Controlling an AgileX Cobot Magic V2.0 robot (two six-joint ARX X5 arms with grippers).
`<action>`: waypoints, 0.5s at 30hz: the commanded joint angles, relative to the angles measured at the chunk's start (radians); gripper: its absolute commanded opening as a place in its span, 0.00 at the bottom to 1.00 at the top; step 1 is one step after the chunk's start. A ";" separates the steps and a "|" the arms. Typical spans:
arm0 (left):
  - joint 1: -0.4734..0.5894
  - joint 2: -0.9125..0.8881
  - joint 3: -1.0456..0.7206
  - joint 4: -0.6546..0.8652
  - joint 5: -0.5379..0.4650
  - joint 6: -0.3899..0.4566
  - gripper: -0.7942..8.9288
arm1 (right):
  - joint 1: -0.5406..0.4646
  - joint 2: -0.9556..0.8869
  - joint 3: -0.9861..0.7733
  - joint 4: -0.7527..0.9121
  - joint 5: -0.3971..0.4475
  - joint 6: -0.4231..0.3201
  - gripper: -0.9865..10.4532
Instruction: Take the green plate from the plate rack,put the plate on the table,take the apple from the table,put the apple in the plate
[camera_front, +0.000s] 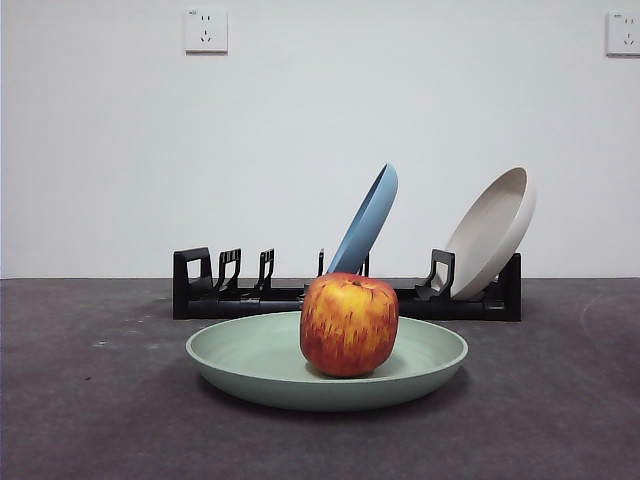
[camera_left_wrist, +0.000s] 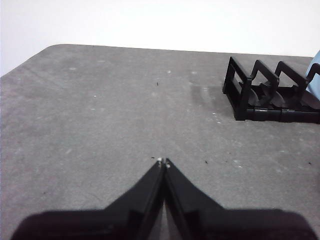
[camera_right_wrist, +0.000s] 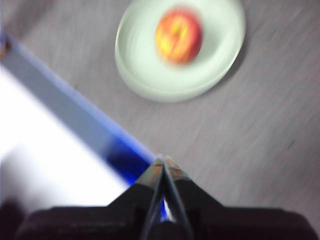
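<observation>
The green plate (camera_front: 250, 362) lies flat on the dark grey table (camera_front: 90, 400) in front of the black plate rack (camera_front: 470, 300). The red and yellow apple (camera_front: 349, 323) stands upright inside the plate, a little right of its middle. The right wrist view, blurred, shows the same plate (camera_right_wrist: 145, 70) and apple (camera_right_wrist: 178, 35) from above and well away from my right gripper (camera_right_wrist: 163, 161), which is shut and empty. My left gripper (camera_left_wrist: 163, 162) is shut and empty over bare table, with the rack's end (camera_left_wrist: 250, 92) off to one side. Neither arm shows in the front view.
A blue plate (camera_front: 366, 221) and a beige plate (camera_front: 492, 232) lean in the rack. A blue strip along the table's edge (camera_right_wrist: 75, 115) runs near my right gripper, with a bright white floor beyond. A white wall with two sockets stands behind.
</observation>
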 joint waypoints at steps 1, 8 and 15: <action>0.003 -0.003 -0.013 0.005 -0.004 -0.010 0.08 | -0.115 -0.053 -0.010 0.139 -0.002 -0.041 0.09; 0.003 -0.003 -0.013 0.005 -0.004 -0.010 0.08 | -0.455 -0.222 -0.167 0.420 0.000 -0.065 0.09; 0.003 -0.003 -0.013 0.005 -0.004 -0.010 0.08 | -0.595 -0.413 -0.485 0.768 0.000 -0.049 0.09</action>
